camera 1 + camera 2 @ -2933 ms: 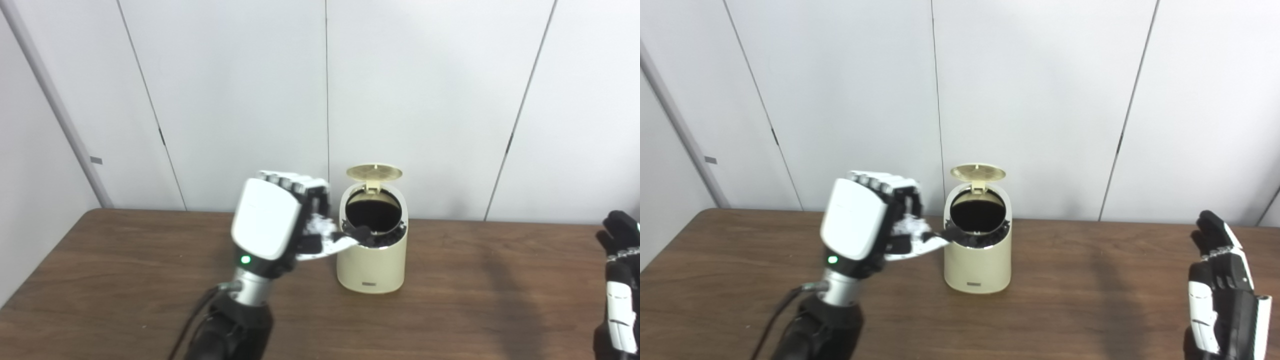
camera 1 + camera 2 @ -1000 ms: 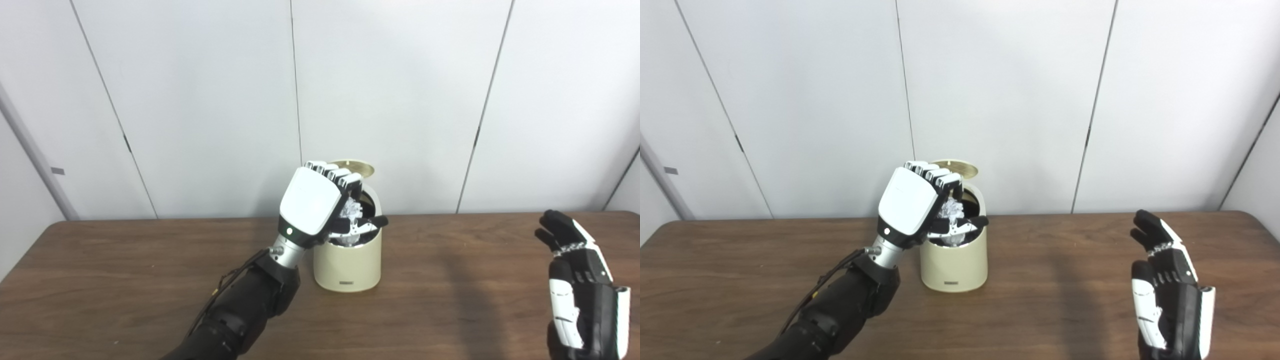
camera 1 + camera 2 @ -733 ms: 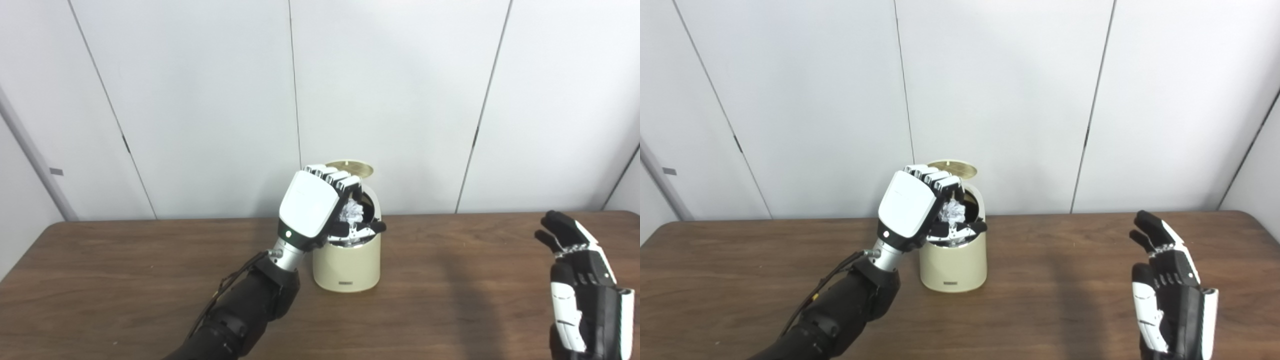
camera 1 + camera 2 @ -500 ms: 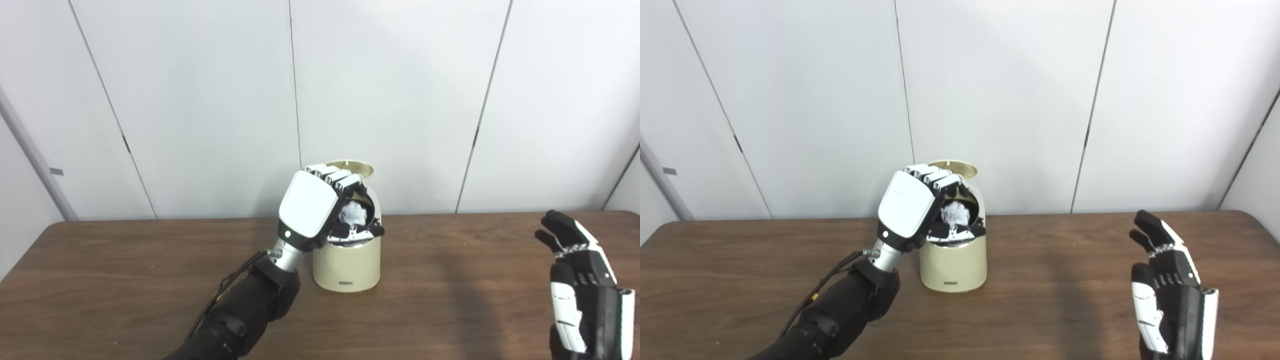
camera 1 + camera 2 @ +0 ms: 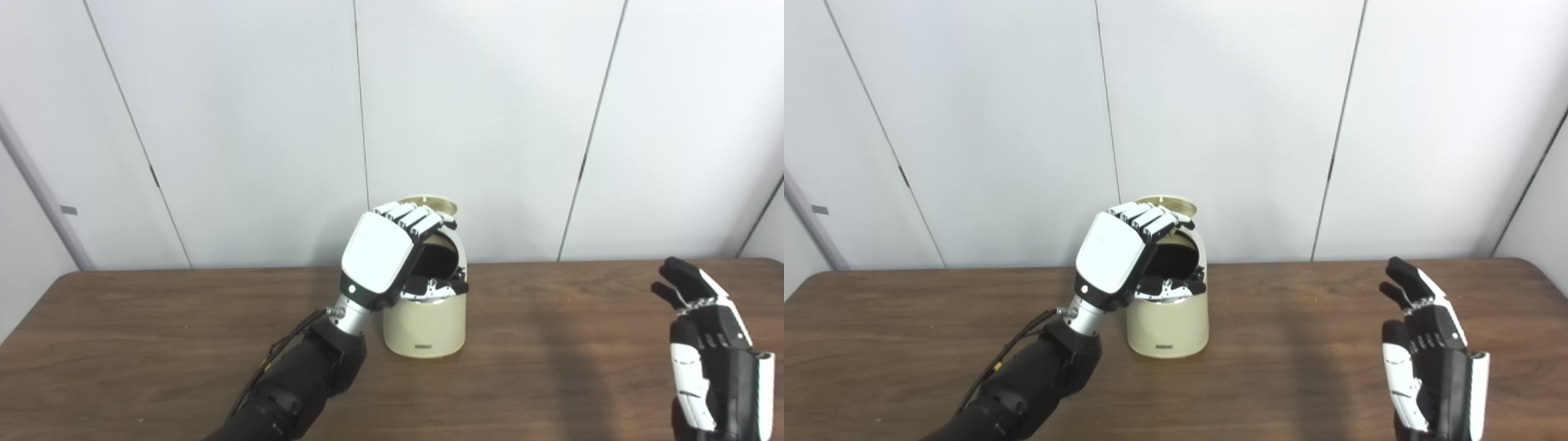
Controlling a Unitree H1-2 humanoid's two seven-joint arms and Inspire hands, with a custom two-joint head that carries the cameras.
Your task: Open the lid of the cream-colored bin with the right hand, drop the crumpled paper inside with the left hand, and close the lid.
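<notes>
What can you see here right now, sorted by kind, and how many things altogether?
Robot hands: 2, the left hand over the bin and the right hand held apart
Bins: 1, the cream bin
Lids: 1, the lid raised
Tables: 1, the table
Total: 5

No readable text anywhere; the small label low on the bin is too blurred.

1. Work surface: brown wood-grain table, spanning the full width of both views, set against a white panelled wall.
2. Item on surface: one cream-colored bin, upright, near the table's rear edge, roughly centred.
</notes>
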